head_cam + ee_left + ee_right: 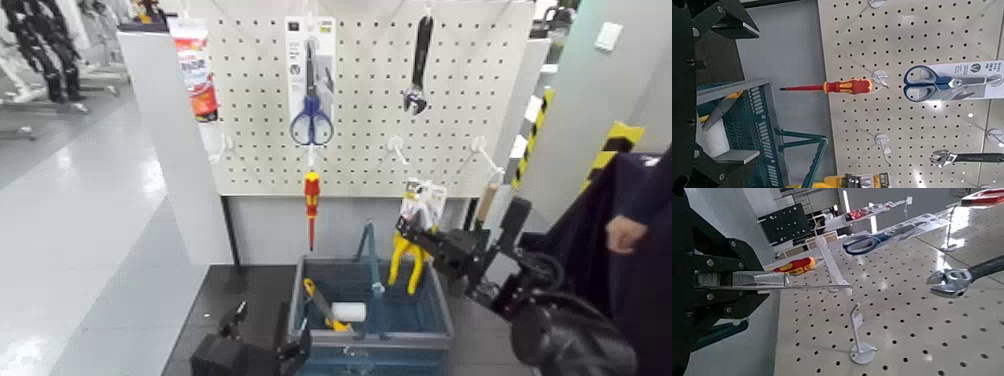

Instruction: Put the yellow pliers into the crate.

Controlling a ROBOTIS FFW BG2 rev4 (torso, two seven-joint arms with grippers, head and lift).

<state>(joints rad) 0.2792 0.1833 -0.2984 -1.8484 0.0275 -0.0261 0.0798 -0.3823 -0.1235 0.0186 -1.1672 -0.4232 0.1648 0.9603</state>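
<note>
The yellow pliers [404,256], fixed to a white printed card, hang upright in front of the pegboard, just above the far right part of the crate [432,322]. My right gripper [442,246] is shut on the card from the right. In the right wrist view the card [809,281] shows edge-on between the fingers of the right gripper [764,280]. The crate is blue-grey with slotted sides and a tall central handle [372,262]. My left gripper [250,350] waits low at the crate's near left corner, open. The left wrist view shows the crate [754,117] and the pliers' yellow handles [832,182].
On the pegboard [370,150] hang blue scissors on a card [311,110], a wrench [419,65] and a red-and-yellow screwdriver [312,200], with bare hooks [398,150] near the pliers. A yellow-handled tool and a white object [347,311] lie in the crate. A person's hand [625,233] is at the right.
</note>
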